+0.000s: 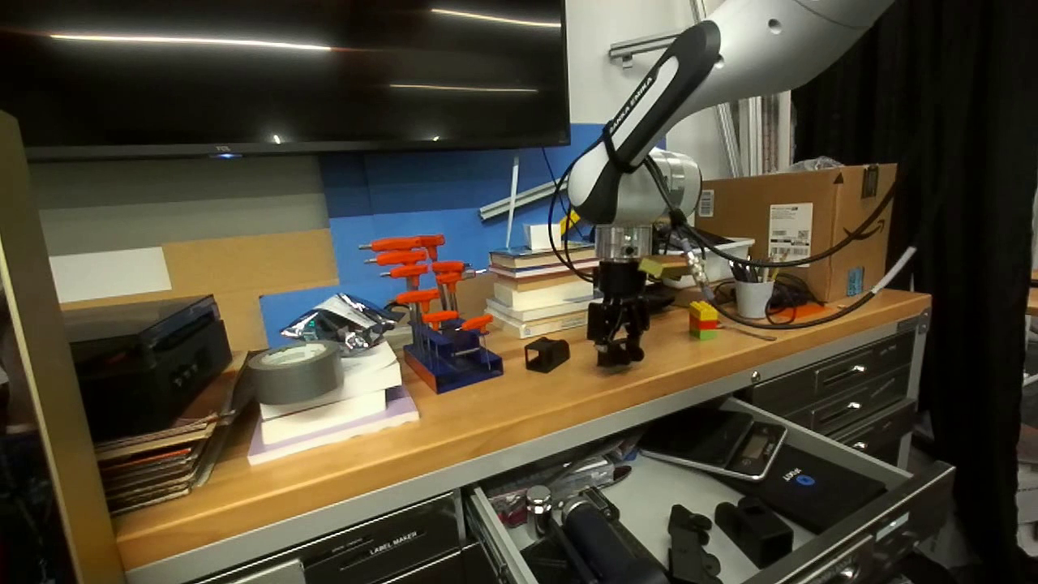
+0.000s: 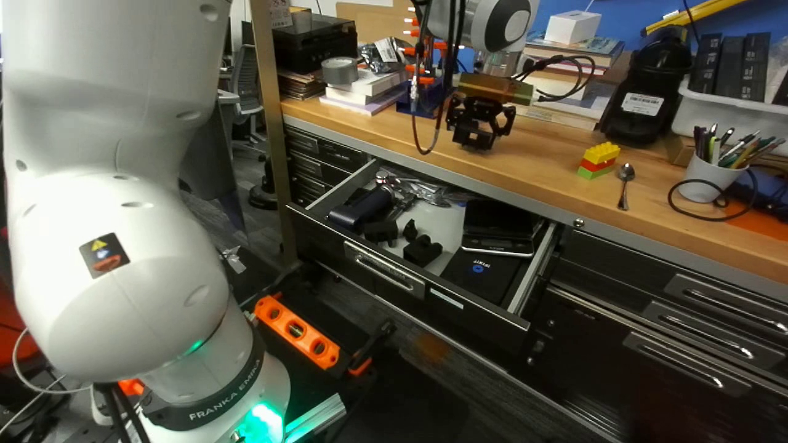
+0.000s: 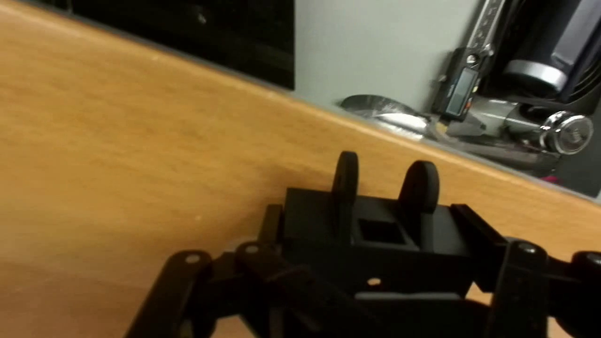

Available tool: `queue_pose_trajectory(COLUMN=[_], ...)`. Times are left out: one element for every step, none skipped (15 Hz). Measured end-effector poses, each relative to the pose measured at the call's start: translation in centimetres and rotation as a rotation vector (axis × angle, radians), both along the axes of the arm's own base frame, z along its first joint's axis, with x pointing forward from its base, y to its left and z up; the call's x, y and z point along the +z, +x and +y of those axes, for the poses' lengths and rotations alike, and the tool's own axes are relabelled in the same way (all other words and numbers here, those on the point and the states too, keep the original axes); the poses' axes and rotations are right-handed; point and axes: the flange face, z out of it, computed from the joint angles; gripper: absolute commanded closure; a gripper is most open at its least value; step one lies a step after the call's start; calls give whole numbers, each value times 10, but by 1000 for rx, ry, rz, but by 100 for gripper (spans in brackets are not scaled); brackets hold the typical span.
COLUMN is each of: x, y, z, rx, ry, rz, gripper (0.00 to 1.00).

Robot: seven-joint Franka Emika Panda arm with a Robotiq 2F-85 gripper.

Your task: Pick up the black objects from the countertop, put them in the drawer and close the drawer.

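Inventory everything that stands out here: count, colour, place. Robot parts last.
Countertop: 1, light brown, above drawer
Drawer: 1, dark grey, open below countertop
Held black object: 1, black, in gripper
Loose black object: 1, black, on countertop beside hex-key rack
Black pieces: at least 2, black, in drawer
Caliper: 1, silver and black, in drawer
Hex-key rack: 1, blue with red-orange handles, on countertop
Book stacks: 2, mostly pale, on countertop
Tape roll: 1, grey, atop one stack
Toy bricks: 1 tower, yellow, red, green, on countertop
Spoon: 1, silver, beside toy bricks
Pen cup: 1, white, on countertop
Cardboard box: 1, brown, on countertop
Screen: 1, black, above countertop
Robot arm: 1, white, over countertop
Gripper: 1, black, closed on held black object
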Motion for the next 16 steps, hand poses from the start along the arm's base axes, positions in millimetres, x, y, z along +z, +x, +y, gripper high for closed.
queue_pose_trajectory(x=[0, 0, -2, -6, -10, -16, -24, -33, -42, -52, -62, -72, -80, -87, -94, -99], y=[-12, -25, -38, -52, -64, -77, -90, -102, -114, -124, -134, -143, -150, -156, -161, -164], z=[9, 19, 27, 36, 43, 49, 54, 57, 59, 60, 61, 60, 58, 56, 54, 52], rx=[-8, -18, -30, -45, -62, -82, -107, -133, -157, -182, -206, -231, -252, -271, -288, -304], ry=[10, 18, 25, 28, 28, 26, 22, 18, 13, 9, 4, 0, -4, -8, -11, -14], rz=[12, 20, 27, 30, 28, 21, 13, 6, 2, -2, -3, -1, 3, 7, 12, 14], gripper=[37, 37, 37, 37, 37, 37, 37, 37, 37, 37, 37, 37, 37, 37, 37, 37])
